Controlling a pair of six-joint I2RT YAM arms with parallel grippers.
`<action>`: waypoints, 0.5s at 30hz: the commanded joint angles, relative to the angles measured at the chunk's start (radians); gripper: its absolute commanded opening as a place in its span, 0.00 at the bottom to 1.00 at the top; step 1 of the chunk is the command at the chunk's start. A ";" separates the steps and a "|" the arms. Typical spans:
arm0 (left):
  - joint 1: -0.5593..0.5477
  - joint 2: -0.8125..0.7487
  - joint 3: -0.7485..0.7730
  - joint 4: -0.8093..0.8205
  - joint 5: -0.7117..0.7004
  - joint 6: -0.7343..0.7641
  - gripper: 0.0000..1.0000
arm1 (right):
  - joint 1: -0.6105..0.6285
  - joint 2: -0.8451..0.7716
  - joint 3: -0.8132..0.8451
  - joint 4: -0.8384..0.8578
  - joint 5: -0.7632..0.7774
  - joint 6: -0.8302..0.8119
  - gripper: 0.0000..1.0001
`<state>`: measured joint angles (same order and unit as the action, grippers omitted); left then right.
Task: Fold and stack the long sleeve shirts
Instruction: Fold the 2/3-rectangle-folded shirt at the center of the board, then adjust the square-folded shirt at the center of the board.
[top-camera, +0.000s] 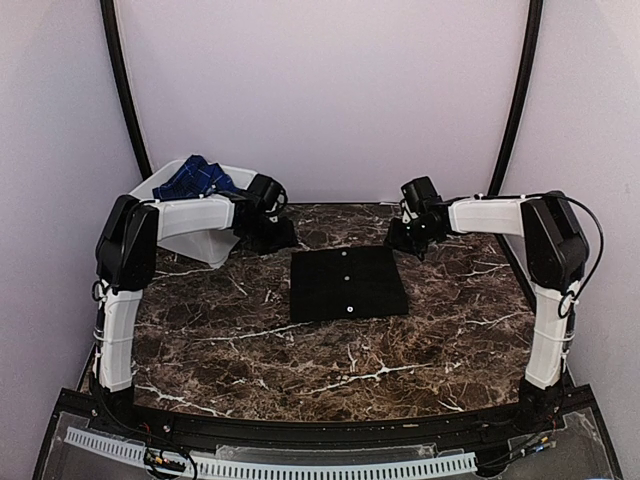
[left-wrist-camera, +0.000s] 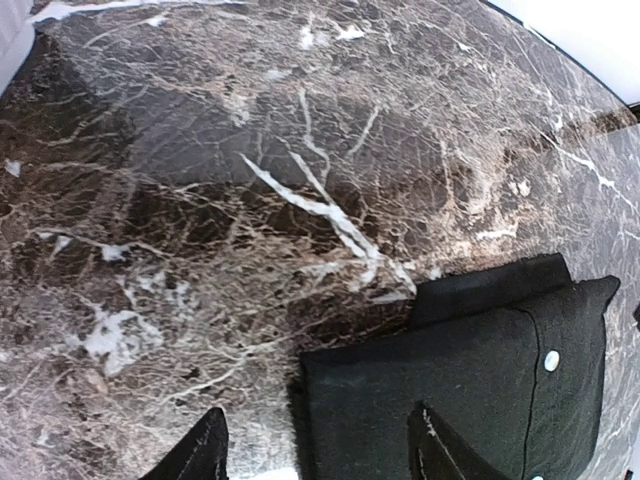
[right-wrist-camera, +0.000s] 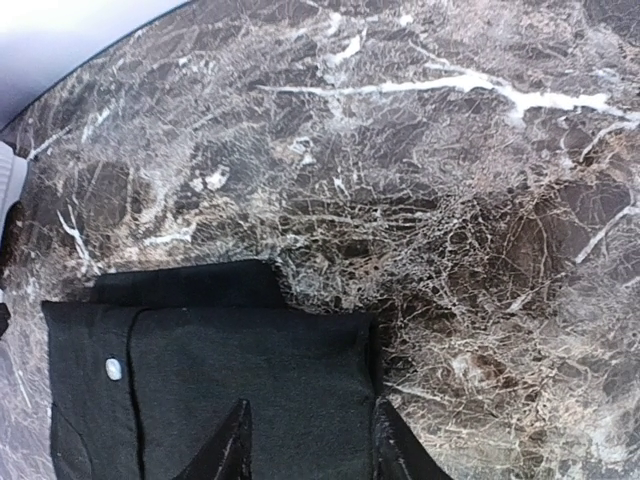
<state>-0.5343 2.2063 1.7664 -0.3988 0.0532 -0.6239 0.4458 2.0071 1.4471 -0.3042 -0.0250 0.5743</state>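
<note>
Black shirt lies folded toward the tabletop's far edge. Left gripper and right gripper hover over its far corners, both spread open and empty.

Under the left gripper the black shirt runs off the view's bottom edge. Under the right gripper its near part is cut off likewise, and only fingertips of either gripper show. Behind the left gripper, the checked shirt is mostly hidden by the tub wall and the left arm; from above, both grippers' jaws are too small to read.
</note>
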 joint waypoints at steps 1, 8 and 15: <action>-0.003 -0.101 0.015 -0.044 -0.060 0.032 0.59 | 0.024 -0.071 0.036 0.004 0.011 -0.034 0.34; -0.049 -0.148 -0.028 -0.039 0.006 0.041 0.47 | 0.081 0.031 0.093 0.023 -0.087 -0.076 0.22; -0.105 -0.154 -0.053 -0.030 0.044 0.038 0.43 | 0.048 0.208 0.217 0.007 -0.108 -0.077 0.20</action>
<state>-0.6109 2.0930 1.7489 -0.4183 0.0605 -0.5945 0.5293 2.1101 1.5883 -0.2840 -0.1154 0.5072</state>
